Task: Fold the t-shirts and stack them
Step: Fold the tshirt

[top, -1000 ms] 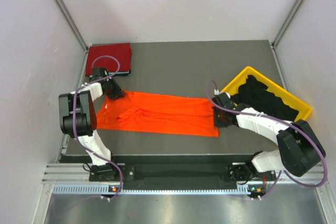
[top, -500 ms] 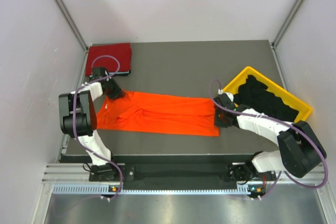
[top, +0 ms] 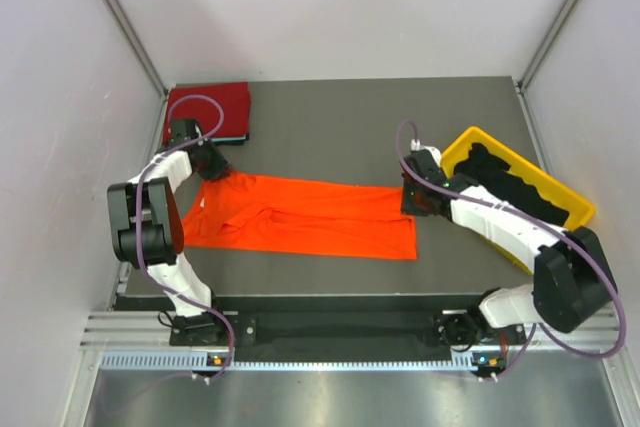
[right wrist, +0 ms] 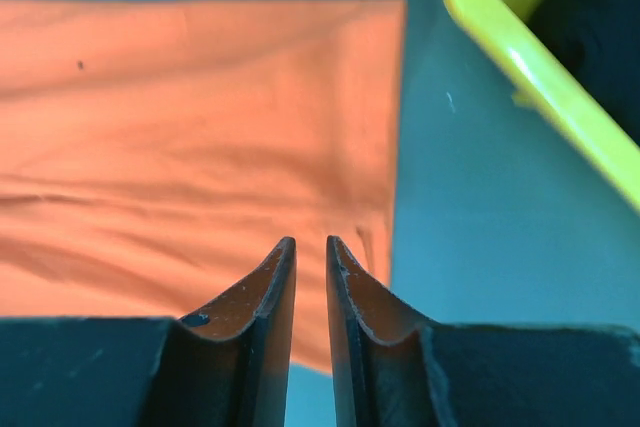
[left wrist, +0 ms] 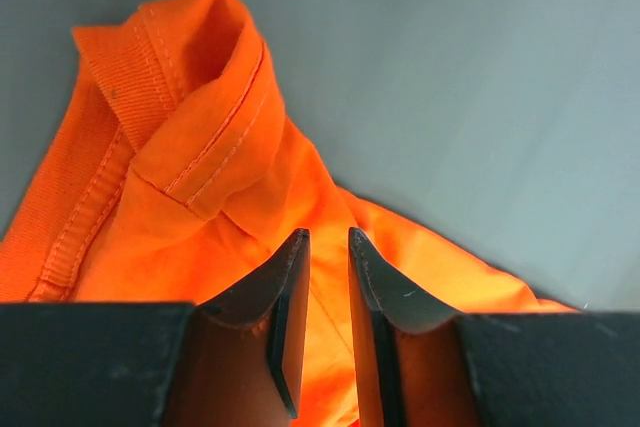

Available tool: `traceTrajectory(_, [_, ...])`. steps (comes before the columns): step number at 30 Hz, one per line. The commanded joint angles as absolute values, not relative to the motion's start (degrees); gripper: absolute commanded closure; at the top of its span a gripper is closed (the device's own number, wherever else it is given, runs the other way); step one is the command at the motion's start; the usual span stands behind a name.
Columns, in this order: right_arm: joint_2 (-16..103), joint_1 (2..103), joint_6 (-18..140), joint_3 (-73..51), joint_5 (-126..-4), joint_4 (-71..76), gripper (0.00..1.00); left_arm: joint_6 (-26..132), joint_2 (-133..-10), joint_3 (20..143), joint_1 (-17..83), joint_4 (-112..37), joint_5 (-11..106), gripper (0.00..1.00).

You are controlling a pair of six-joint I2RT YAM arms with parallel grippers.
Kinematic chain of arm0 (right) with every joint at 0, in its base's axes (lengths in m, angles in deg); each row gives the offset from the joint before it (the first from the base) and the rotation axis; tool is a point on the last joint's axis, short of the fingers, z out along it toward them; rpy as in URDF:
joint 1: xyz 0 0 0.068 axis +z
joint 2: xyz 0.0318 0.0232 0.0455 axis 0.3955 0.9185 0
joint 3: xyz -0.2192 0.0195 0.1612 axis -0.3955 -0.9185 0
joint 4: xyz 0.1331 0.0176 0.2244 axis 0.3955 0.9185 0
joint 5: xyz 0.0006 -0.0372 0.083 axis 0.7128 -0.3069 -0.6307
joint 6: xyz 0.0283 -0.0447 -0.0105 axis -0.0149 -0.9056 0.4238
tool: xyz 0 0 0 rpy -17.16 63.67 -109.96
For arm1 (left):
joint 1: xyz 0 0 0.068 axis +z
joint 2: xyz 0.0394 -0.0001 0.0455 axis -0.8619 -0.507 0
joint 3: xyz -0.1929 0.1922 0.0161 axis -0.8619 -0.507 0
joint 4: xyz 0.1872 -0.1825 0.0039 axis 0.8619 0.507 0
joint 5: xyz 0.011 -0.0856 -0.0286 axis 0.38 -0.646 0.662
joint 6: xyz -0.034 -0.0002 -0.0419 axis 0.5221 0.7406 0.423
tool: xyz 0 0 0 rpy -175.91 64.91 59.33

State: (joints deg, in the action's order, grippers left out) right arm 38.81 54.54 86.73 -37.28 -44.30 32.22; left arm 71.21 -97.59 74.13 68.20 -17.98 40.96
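Note:
The bright orange t-shirt (top: 300,217) lies as a long flat band across the table, collar end to the left. A dark red t-shirt (top: 208,105) sits folded at the back left corner. My left gripper (top: 214,171) holds the orange collar end (left wrist: 190,97); its jaws (left wrist: 328,235) stand a little apart, with the cloth pinched between them. My right gripper (top: 408,207) hangs above the shirt's right hem (right wrist: 385,127). Its fingertips (right wrist: 310,240) are narrowly open with nothing between them. Black t-shirts (top: 510,192) fill the bin.
A yellow plastic bin (top: 470,134) stands at the right, close behind my right arm; its rim (right wrist: 520,47) shows in the right wrist view. White walls close in the grey table (top: 350,127) on the left, right and back.
My right gripper has opened and let go of the orange shirt's right end, then drawn back toward the bin. My left gripper has risen slightly, holding the collar.

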Motion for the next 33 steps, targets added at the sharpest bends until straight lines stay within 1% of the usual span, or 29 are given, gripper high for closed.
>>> traceTrajectory(1, [43.9, 53.6, 84.8, -33.1, -44.0, 29.6, 0.81, 71.4, -97.1, 76.0, 68.0, -17.0, 41.7, 0.73])
traceTrajectory(3, [47.4, 53.4, 84.2, -32.0, -43.5, 28.9, 0.82, 71.4, -98.2, 76.0, 68.1, -16.6, 42.4, 0.74])
traceTrajectory(6, [50.8, 53.2, 83.4, -32.9, -42.2, 26.7, 0.83, 70.9, -99.9, 75.8, 68.1, -14.9, 47.4, 0.75])
traceTrajectory(7, [51.3, 53.2, 83.3, -33.5, -42.2, 26.4, 0.83, 70.8, -100.4, 76.1, 68.1, -14.8, 47.4, 0.75])
traceTrajectory(8, [52.3, 53.2, 83.2, -34.0, -40.9, 26.2, 0.83, 70.7, -100.7, 76.4, 68.1, -13.2, 50.4, 0.76])
traceTrajectory(14, [53.8, 52.1, 83.8, -38.6, -36.1, 25.2, 0.86, 71.6, -100.3, 75.0, 68.4, -12.4, 61.3, 0.77])
traceTrajectory(18, [53.3, 51.9, 85.0, -40.5, -36.0, 24.6, 0.86, 73.7, -100.4, 75.5, 68.7, -11.8, 64.1, 0.78])
traceTrajectory(24, [53.2, 51.9, 85.7, -41.1, -36.2, 24.4, 0.85, 75.8, -100.1, 76.1, 69.1, -11.1, 66.4, 0.78])
traceTrajectory(28, [52.6, 51.9, 85.8, -41.2, -36.2, 24.3, 0.82, 77.0, -98.6, 76.0, 69.5, -12.6, 64.6, 0.78])
traceTrajectory(33, [52.3, 51.9, 84.0, -38.9, -37.1, 24.9, 0.79, 76.2, -94.5, 78.5, 69.6, -11.0, 61.4, 0.71])
